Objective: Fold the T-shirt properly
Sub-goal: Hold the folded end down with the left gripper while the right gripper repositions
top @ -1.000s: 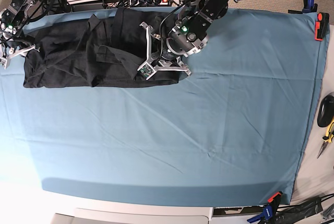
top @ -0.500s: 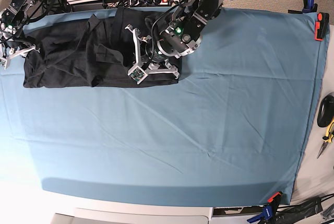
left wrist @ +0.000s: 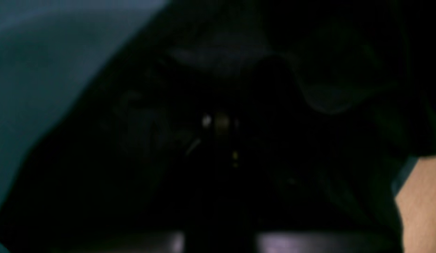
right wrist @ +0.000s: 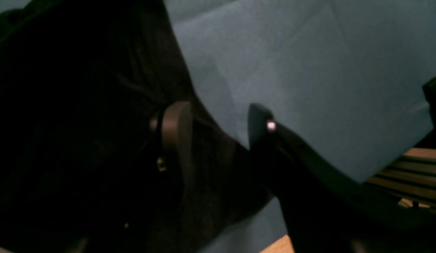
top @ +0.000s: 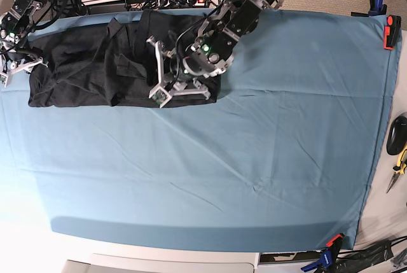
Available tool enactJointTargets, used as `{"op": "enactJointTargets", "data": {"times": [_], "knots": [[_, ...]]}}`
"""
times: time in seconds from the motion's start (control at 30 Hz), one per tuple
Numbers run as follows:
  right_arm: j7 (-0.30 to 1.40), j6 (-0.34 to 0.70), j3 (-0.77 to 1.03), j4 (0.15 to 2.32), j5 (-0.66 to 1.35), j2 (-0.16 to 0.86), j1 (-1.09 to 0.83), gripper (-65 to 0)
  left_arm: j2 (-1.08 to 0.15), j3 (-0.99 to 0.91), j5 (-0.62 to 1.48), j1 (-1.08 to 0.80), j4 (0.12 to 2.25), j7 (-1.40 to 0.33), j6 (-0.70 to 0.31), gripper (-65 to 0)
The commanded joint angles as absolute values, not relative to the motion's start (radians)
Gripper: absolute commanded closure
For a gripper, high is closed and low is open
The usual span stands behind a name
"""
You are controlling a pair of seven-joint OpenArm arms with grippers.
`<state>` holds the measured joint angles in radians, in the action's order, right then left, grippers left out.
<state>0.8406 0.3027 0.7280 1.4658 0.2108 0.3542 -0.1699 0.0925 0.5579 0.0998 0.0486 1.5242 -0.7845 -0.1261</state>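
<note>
The T-shirt (top: 89,69) is seen in the upper left of the base view, laid as a long black band across the blue table cloth (top: 254,158), its plain side up and several creases and folded flaps showing near its middle. The left gripper (top: 166,72) is lowered over the right end of the band, its jaws drawn together; whether cloth is caught between them cannot be told, since the left wrist view is almost wholly dark — only black fabric (left wrist: 274,140) and a wedge of blue cloth at the upper left are made out. The right gripper (top: 14,66) is found at the far left edge of the base view, at the garment's left end. In the right wrist view its jaws are held apart, one finger (right wrist: 175,140) set against the black fabric (right wrist: 63,140) and the other (right wrist: 263,137) over the blue cloth — no grip is shown there.
</note>
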Motion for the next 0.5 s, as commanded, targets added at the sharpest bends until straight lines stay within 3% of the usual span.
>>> {"op": "enactJointTargets", "data": {"times": [0.0,0.47], "knots": [[0.819,0.299,0.733,1.478,0.217,0.379,-0.163,-26.2,0.123,0.561,0.115,0.070,1.539,-0.763,-0.127,0.0],[0.819,0.299,0.733,1.478,0.220,0.379,-0.163,-26.2,0.149,0.567,0.123,0.084,1.537,-0.756,-0.131,0.0]]}}
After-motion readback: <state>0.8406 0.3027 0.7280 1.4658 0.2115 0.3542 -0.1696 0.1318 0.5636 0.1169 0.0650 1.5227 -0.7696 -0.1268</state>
